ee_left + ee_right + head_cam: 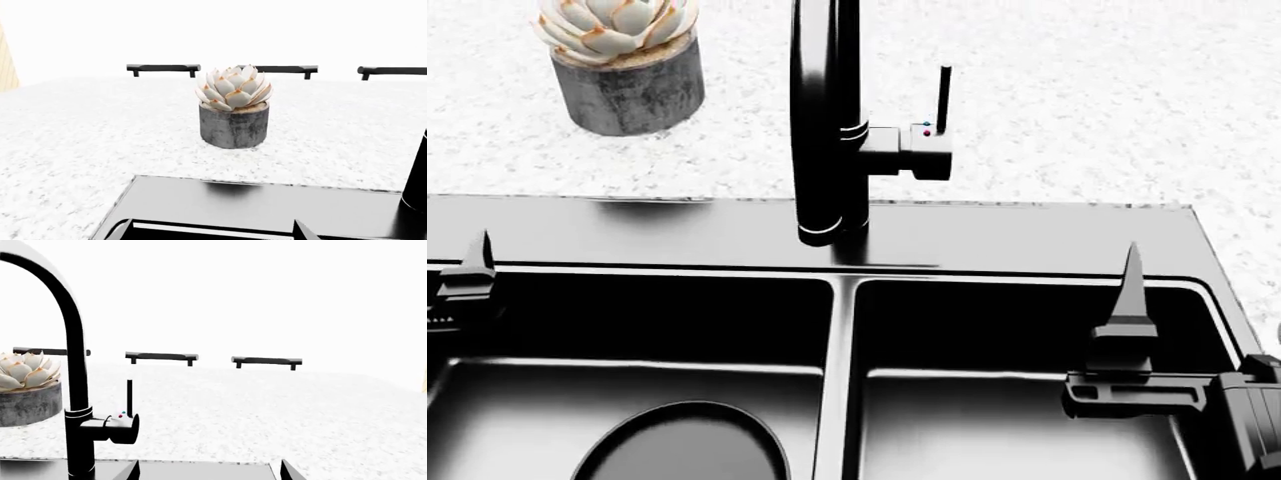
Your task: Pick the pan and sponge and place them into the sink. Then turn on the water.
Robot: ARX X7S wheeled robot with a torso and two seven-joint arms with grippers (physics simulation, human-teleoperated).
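The black double-basin sink (1028, 240) fills the head view, with its tall black tap (827, 120) behind the centre divider. The pan (681, 448) lies in the left basin, its round black rim partly cut off by the picture's edge. The sponge is out of view. No water streak shows; the spout is out of view. My left gripper (213, 231) is open and empty over the left basin's back edge; one of its fingers (475, 268) shows in the head view. My right gripper (210, 471) is open and empty over the right basin; one finger (1128, 295) shows.
A succulent in a grey pot (627, 80) stands on the white speckled counter behind the left basin; it also shows in the left wrist view (233, 125). The tap's lever (942, 100) stands upright on the tap's right side. Black handles (160, 356) line the back wall.
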